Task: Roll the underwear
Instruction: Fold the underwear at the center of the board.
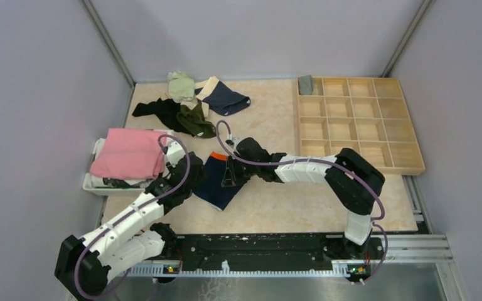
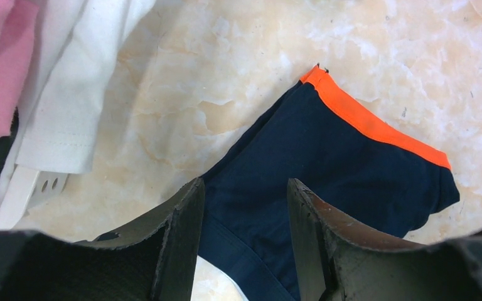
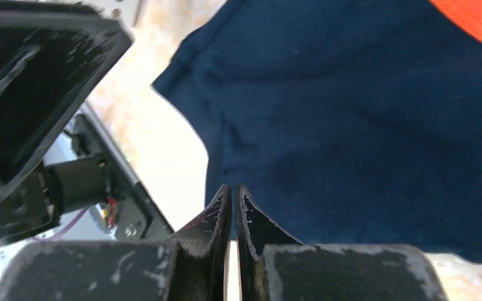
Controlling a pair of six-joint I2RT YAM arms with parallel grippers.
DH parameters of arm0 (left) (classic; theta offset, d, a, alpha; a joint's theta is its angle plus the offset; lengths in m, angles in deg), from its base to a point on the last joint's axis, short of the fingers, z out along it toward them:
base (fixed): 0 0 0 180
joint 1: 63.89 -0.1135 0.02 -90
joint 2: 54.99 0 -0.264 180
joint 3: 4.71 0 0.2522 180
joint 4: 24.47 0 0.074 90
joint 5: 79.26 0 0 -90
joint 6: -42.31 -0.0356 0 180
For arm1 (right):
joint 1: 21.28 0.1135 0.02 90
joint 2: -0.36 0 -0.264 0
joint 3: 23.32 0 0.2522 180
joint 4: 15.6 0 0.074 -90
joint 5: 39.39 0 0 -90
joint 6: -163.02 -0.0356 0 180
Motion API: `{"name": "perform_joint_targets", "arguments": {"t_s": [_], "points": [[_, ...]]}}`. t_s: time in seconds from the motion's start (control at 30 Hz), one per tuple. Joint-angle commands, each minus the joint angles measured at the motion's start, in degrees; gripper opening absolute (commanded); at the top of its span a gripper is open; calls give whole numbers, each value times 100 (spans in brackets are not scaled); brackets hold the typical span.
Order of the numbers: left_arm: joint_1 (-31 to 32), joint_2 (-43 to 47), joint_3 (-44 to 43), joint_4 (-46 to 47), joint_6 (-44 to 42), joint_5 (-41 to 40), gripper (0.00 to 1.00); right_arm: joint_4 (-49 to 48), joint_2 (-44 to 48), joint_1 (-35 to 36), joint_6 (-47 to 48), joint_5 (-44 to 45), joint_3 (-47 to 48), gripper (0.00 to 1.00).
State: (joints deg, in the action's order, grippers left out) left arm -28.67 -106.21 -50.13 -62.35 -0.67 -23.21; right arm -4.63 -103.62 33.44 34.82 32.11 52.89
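- Navy underwear (image 1: 218,185) w/ orange band lies flat on desk (image 1: 289,204), centre, btwn both arms.
- L hand (image 2: 245,188) open, fingers astride its edge.
- R hand (image 3: 233,188) closed, tips at cloth edge; grip unclear.

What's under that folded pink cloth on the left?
A white cloth lies beneath the pink cloth, both in a white tray. Something dark shows at the near edge; the rest is covered.
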Motion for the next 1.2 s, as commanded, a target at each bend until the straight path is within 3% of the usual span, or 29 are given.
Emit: {"name": "perform_joint_targets", "arguments": {"t_s": [0.0,0.4,0.83,0.97,1.17], "points": [[-33,161,144,241,-213,191,58,-127,-379,21,98,682,262,4],[-28,306,258,538,-503,561,61,730,-391,-57,430,1784,-93,2],[12,-557,378,1369,-544,2794,70,1569,926,-869,989,1491,-1437,2],[369,-699,517,1731,-267,2952,72,1824,1347,-976,980,1574,-1752,2],[1389,-917,571,1861,415,2414,74,2018,2210,-1057,755,1605,-1962,6]]}}
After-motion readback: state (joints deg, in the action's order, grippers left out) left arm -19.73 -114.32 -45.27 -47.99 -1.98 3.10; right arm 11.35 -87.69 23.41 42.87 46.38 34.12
